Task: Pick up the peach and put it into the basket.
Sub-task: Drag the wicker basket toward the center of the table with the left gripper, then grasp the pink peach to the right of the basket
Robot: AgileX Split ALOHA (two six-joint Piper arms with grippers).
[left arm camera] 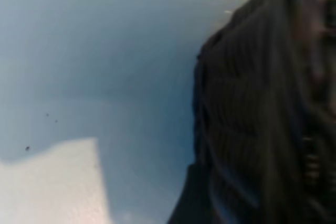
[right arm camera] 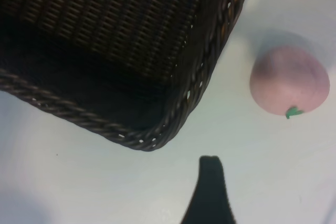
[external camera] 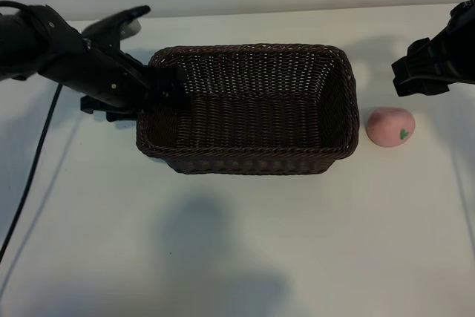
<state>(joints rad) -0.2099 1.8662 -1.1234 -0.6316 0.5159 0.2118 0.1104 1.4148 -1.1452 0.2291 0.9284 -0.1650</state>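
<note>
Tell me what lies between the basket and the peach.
Nothing but bare white table: the peach sits just off the basket, apart from its rim. Both the exterior and right wrist views show that gap bare.

The exterior camera looks steeply down on the table [external camera: 237, 257], facing both arms. The left wrist camera sits very close to what seems to be the basket [left arm camera: 262, 129] wall, blurred. The right wrist camera looks down near the basket's corner, sharing the peach [right arm camera: 289, 80] with the exterior view.
</note>
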